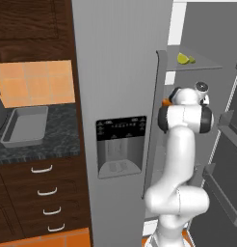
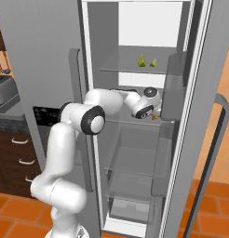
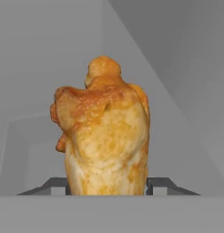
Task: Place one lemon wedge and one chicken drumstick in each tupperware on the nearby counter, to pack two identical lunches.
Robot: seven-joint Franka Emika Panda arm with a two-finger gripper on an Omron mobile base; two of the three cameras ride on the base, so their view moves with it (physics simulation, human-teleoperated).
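Fingers (image 3: 107,186) flank chicken drumstick (image 3: 104,136) inside fridge (image 2: 135,153) (contact unclear, grasp cannot be told).

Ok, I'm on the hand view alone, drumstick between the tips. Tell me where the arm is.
Observer: The tool is inside the open fridge, at its middle shelf, on the drumstick.
Operator: Give me the lemons.
Observer: Two lemon wedges lie on the shelf above the tool.
Operator: Now the drop-off.
Observer: A grey tupperware sits empty on the counter, left of the fridge.
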